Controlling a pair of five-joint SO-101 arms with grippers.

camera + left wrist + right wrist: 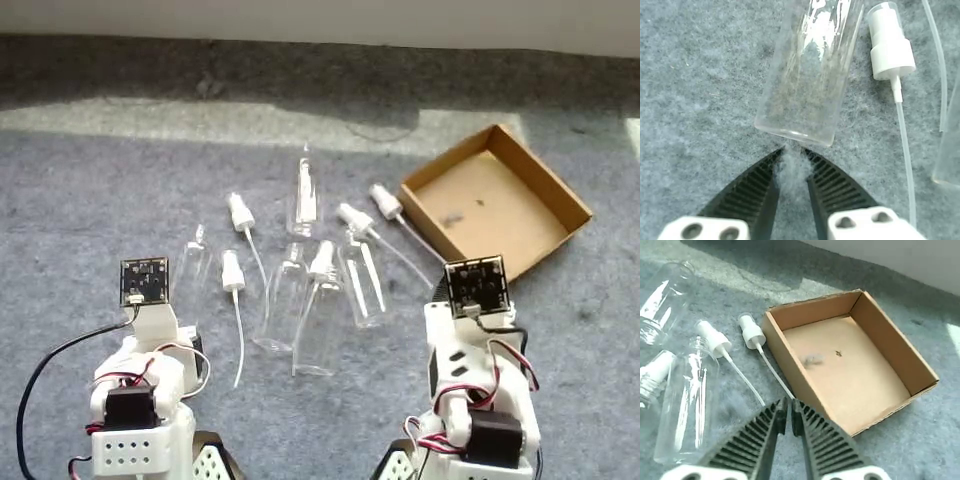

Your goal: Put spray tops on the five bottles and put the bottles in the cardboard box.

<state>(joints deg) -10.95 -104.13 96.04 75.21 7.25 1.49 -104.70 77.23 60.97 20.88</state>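
The left gripper [793, 151] hovered over grey carpet [100, 170], jaws slightly parted and gripping nothing, just short of the base of a clear bottle [807, 75] with a white spray top [890, 45] lying beside it. The right gripper [790, 407] held its jaws closed on nothing. Seen from above, the cardboard box [495, 210] sat at the right arm's 1 o'clock, with the other bottles [365, 280] and spray tops [232, 272] scattered at the box's 9 o'clock.

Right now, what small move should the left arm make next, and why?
Probably widen the left gripper and ease it forward around the bottle: its jaws are barely parted just short of the bottle's base, and the cardboard box holds nothing yet.
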